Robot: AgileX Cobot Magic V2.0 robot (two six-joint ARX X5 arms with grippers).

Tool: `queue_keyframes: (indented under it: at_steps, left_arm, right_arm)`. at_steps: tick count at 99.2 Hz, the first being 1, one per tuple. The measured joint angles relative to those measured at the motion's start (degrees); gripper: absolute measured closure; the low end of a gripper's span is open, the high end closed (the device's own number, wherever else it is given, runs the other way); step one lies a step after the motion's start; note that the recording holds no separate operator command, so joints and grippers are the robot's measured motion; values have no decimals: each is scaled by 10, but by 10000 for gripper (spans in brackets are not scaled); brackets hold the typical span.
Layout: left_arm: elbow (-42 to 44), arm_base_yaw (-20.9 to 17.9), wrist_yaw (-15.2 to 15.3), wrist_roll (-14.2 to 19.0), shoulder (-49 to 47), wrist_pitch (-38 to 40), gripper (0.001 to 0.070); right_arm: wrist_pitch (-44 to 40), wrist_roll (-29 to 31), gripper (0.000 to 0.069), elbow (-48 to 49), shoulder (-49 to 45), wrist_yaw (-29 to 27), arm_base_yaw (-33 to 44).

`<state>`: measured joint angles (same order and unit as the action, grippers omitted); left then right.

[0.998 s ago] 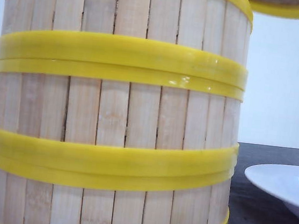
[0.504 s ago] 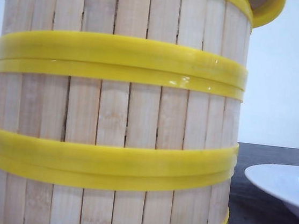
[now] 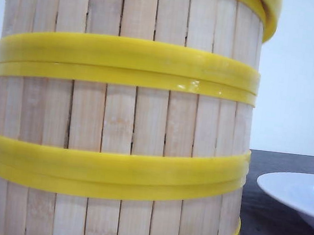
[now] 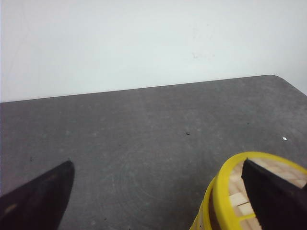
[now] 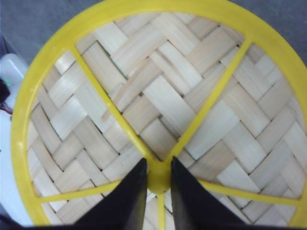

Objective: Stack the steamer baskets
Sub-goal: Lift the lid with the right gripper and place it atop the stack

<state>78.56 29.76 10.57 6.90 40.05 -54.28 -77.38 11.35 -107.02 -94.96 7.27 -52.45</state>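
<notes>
While left hand [image 4: 158, 191] gapes, right hand [image 5: 158, 191] pinches lid [image 5: 158, 115] hub (stack [image 3: 123, 119] fills view).

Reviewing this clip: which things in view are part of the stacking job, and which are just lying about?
Part of the job:
- stacked steamer baskets
- top basket, its centre hub between the right gripper fingers
- left gripper, open beside the stack

Lying about:
- white plate
- grey table

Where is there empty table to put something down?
Bare table lies between the wall and the left gripper. In the front view a narrow strip runs between the basket stack and the plate; the stack fills the rest.
</notes>
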Motion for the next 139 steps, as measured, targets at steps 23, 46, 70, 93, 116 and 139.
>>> queue_keyframes:
  at_steps: [23, 46, 70, 93, 116, 139]
  left_arm:
    - [0, 0, 0, 0, 0, -12, 17]
    - [0, 0, 0, 0, 0, -12, 17]
    - [0, 0, 0, 0, 0, -12, 17]
    - [0, 0, 0, 0, 0, -12, 17]
    - [0, 0, 0, 0, 0, -12, 17]
    - [0, 0, 0, 0, 0, -12, 17]
  right_arm:
    - [3, 0, 636, -2, -5, 1, 0]
    - [10, -6, 636, -2, -6, 6, -12]
    - [15, -10, 636, -2, -7, 12, -17]
    - [21, -11, 635, -2, -7, 16, -19]
    - [35, -10, 494, -2, -7, 16, -17]
    - [37, -13, 429, -2, -7, 13, -6]
